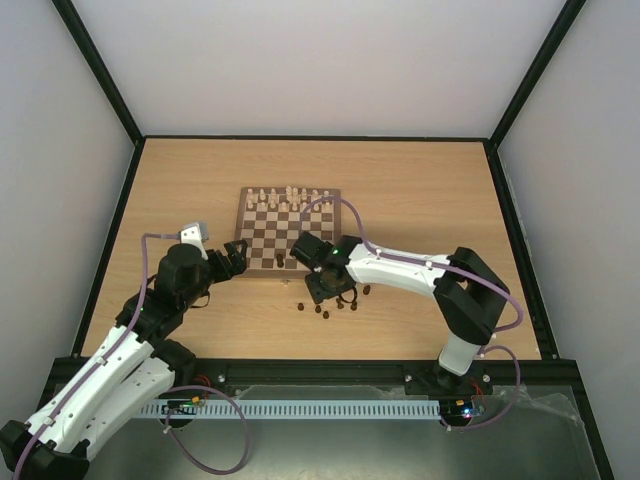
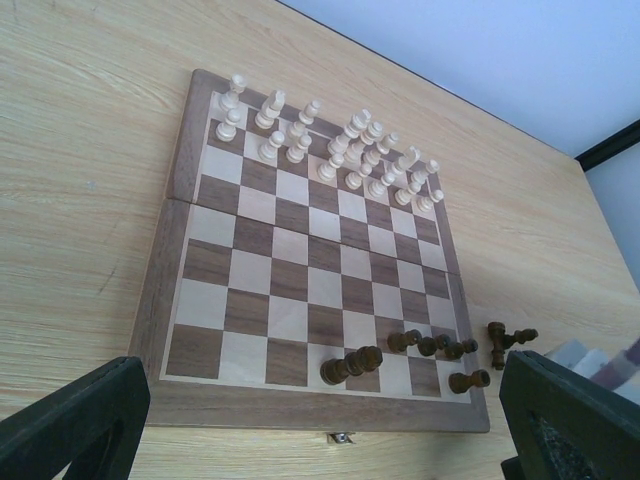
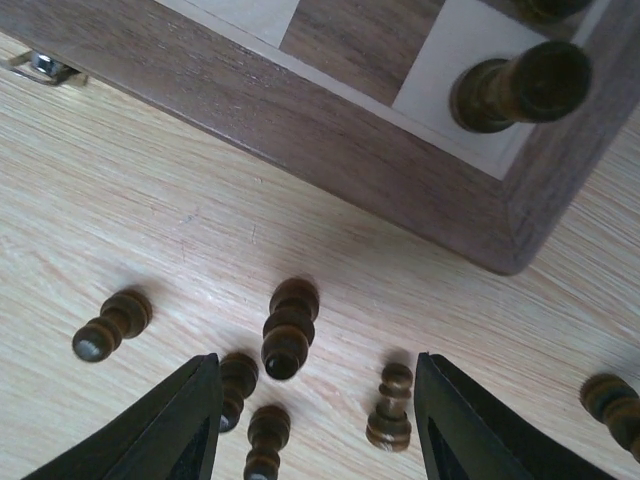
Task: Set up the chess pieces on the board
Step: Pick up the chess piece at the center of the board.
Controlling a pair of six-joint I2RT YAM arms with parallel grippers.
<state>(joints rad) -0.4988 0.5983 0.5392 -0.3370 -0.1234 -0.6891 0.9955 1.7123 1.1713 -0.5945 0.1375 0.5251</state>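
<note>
Light wood tabletop (image 1: 420,190): dark chess pieces (image 3: 287,330) mostly lie loose just off the near edge of the board (image 2: 158,310); a few on its near rows. Above the loose ones, right gripper (image 3: 315,400), jaws open; left gripper (image 2: 325,430) faces the board, jaws wide apart; cream chessmen (image 2: 330,150) on far rows.

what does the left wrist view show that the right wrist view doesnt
Only left wrist: the whole board, with cream-white chessmen in two rows at its far end. Only right wrist: a cluster of dark chess pieces lying on the tabletop between the right gripper's open fingers. Both: the board's near corner with a dark piece on it.
</note>
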